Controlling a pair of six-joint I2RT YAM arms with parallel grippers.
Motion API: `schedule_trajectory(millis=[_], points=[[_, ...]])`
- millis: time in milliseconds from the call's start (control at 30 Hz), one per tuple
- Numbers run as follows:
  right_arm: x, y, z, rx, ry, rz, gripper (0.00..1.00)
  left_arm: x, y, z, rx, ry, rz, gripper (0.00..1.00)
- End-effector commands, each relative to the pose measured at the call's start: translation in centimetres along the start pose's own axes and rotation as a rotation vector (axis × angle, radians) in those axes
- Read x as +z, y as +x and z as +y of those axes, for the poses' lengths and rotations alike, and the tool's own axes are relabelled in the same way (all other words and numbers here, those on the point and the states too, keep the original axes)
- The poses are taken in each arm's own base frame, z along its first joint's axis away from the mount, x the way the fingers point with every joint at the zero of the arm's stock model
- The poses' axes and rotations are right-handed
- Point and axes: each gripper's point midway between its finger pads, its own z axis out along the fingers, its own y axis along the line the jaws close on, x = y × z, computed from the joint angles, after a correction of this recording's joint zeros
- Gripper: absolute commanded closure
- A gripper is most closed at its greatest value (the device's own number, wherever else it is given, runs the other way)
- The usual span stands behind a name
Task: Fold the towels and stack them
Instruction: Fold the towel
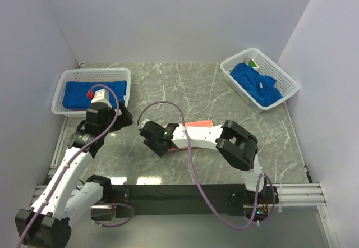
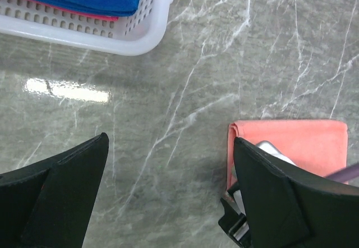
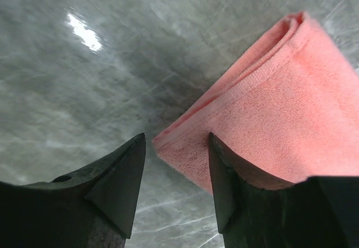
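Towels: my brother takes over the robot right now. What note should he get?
Left tool: open, empty, over bare table.
Right tool: open, straddling a corner of the folded pink towel.
Done: blue towel lies folded in the left basket; pink towel is folded, on the table.
To do: stack the pink towel; fold the crumpled blue towel in the right basket.

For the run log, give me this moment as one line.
stage: pink towel folded on table | left gripper: open, above table | right gripper: open, astride its corner
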Motion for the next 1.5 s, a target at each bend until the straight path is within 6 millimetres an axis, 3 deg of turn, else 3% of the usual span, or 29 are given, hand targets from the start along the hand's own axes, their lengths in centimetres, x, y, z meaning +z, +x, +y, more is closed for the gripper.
schedule_trajectory(millis=[0,200,333,467,567,667,700,867,900,1067,1200,1467], points=[[0.0,-0.6,-0.4,-0.019,0.031,-0.006,0.45,0.0,-0.1,-0.4,0.01,0.038,-0.001,0.02],[1.9,0.9,-0.3,-0.031,0.045,0.034,0.45,0.1,-0.2,-0.4,0.002,0.047,-0.001,0.02],[3.7,3.6,-1.0,-0.054,0.097,0.103,0.49,0.3,0.3,-0.5,-0.002,0.052,0.016,0.03],[4.5,5.5,-2.7,-0.088,0.192,0.156,0.62,0.4,0.7,-1.4,-0.023,0.098,0.037,0.01],[4.3,6.2,-3.4,-0.107,0.222,0.165,0.79,0.5,0.9,-1.5,-0.052,0.097,0.049,0.01],[3.9,5.8,-3.4,-0.092,0.199,0.129,0.98,0.7,0.7,-1.5,-0.09,0.084,0.047,0.01],[3.9,5.0,-3.0,-0.076,0.173,0.089,1.0,0.7,0.6,-1.5,-0.104,0.084,0.042,0.01],[1.5,2.0,-2.0,0.044,-0.017,-0.1,1.0,1.2,1.4,-1.7,-0.233,0.073,0.059,0.01],[1.1,0.5,-1.8,0.076,-0.067,-0.167,1.0,1.3,1.5,-1.7,-0.261,0.074,0.057,0.01],[-1.5,-2.1,-2.5,0.15,-0.159,-0.344,1.0,2.8,2.9,-3.4,-0.38,0.164,0.101,0.01],[-2.6,-3.1,-2.8,0.194,-0.22,-0.417,1.0,4.2,4.6,-5.3,-0.437,0.243,0.198,0.0],[-2.8,-3.1,-2.9,0.272,-0.299,-0.467,1.0,6.7,9.1,-8.9,-0.519,0.338,0.359,0.01]])
